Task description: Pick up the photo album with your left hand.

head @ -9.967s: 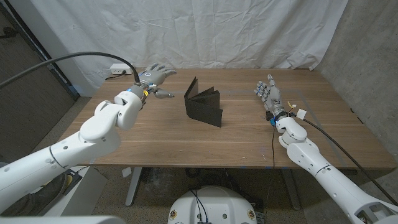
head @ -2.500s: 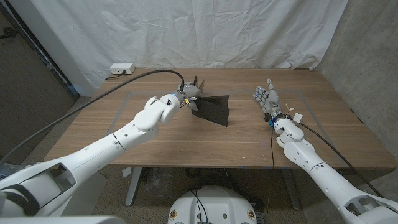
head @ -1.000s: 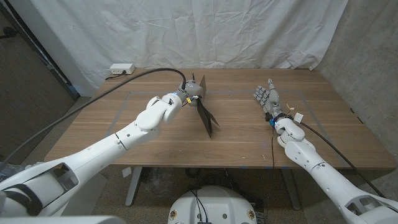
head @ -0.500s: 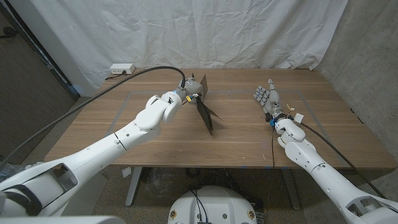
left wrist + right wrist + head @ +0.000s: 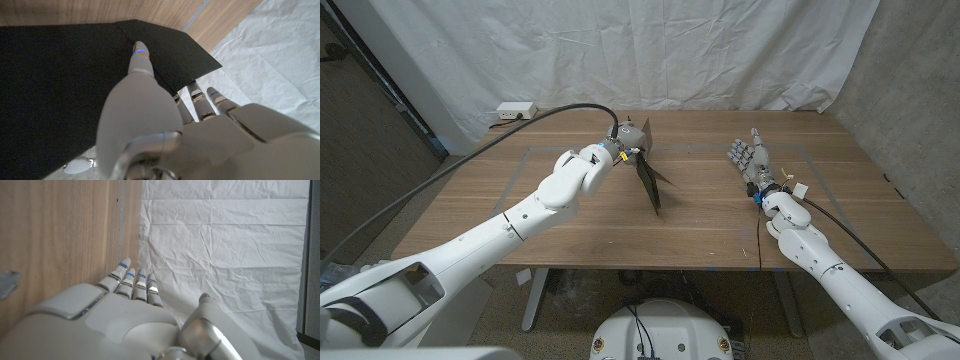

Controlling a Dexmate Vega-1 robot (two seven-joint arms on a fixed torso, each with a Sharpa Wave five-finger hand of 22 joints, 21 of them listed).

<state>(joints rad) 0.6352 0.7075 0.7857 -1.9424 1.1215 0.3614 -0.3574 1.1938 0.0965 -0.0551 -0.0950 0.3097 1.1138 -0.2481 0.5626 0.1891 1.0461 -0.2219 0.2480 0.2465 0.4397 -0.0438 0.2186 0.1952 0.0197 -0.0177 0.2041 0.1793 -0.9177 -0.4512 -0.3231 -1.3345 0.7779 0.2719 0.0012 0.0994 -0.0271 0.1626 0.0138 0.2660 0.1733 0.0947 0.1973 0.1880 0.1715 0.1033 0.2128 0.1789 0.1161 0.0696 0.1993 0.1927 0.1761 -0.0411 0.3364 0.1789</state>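
Gripping the black photo album (image 5: 650, 183) at its top, the left hand (image 5: 629, 137) is seen at centre frame, slightly higher than half a second ago. The right hand (image 5: 750, 158) stays open, fingers straight, above the wooden surface (image 5: 720, 220).

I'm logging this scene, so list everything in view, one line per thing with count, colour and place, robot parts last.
photo album: one, black, near the table's middle, held at its top end, hanging at a slant.
table: one, brown wood, under both arms.
power strip: one, white, far left corner of the table.
backdrop sheet: one, white, behind the table.
left hand: one, grey, grips the album's top end.
right hand: one, grey, above the table's right side, fingers straight, holds nothing.
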